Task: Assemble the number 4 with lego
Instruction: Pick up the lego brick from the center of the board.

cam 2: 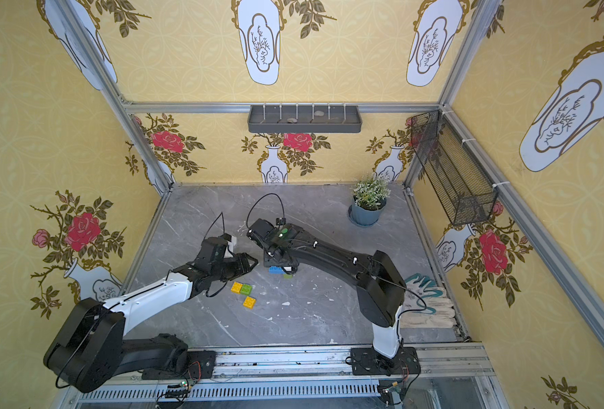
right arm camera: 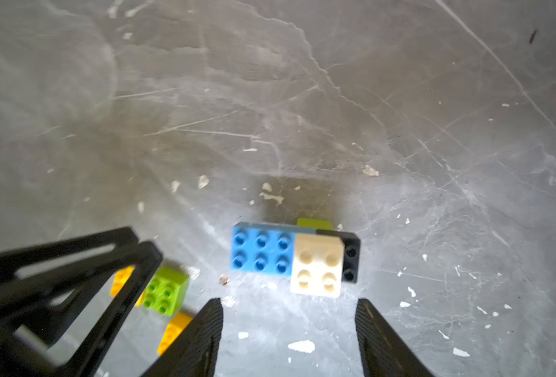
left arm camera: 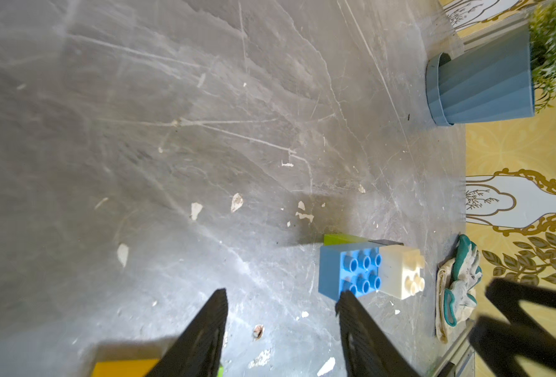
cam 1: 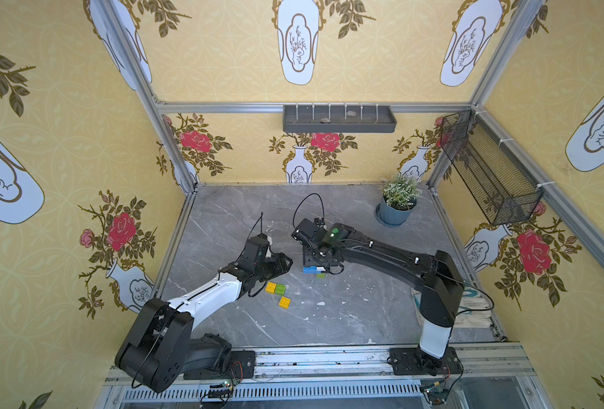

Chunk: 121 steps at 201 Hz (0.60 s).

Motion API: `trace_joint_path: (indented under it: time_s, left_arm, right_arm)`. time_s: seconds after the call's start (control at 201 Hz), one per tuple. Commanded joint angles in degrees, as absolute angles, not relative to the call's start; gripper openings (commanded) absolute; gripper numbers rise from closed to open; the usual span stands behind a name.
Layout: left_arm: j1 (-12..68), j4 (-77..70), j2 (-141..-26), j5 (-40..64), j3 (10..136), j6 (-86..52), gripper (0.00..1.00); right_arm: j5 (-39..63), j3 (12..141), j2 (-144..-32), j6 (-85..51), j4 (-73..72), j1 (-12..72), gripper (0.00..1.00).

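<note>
The number 4 [cam 1: 312, 270] [cam 2: 277, 270] lies mid-table as a joined cluster: a blue brick [right arm camera: 262, 253] with a white square [right arm camera: 317, 267] on one end, a black square [right arm camera: 351, 258] beside it and a lime green one [right arm camera: 314, 223] underneath. My right gripper [right arm camera: 289, 303] hangs just above it, open and empty. My left gripper [left arm camera: 283, 293] is open and empty too, a little to the cluster's left [left arm camera: 348, 271]. Loose lego lies nearer the front: a yellow brick [cam 1: 270, 287] touching a green one [cam 1: 280, 289], and another yellow brick [cam 1: 284, 302].
A potted plant [cam 1: 398, 205] stands at the back right of the table. Work gloves [cam 2: 424, 304] lie by the right edge behind the right arm. A wire basket [cam 1: 488, 170] hangs on the right wall and a grey shelf tray [cam 1: 339, 118] on the back wall.
</note>
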State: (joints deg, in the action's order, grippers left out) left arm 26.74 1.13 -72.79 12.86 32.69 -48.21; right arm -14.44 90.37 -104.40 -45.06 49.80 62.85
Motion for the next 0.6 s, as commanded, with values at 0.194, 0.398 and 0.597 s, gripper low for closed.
trace_joint_path:
  time_s: [0.194,0.398,0.597]
  left_arm:
    - [17.32,17.37,-55.59,-0.13,25.28,-53.66,0.61]
    - [14.09,21.19,-47.32,-0.79,24.0,-53.66,0.61]
    - [13.8,19.21,-49.19,2.97,23.69,-53.56,0.59]
  right_arm:
    - [-8.18,83.2,-105.31,-30.24,33.33,75.91,0.72]
    - [-1.61,83.91,-110.82,-22.83,29.63,75.65,0.73]
    - [2.1,85.97,-115.78,-17.96,30.71,73.82,0.71]
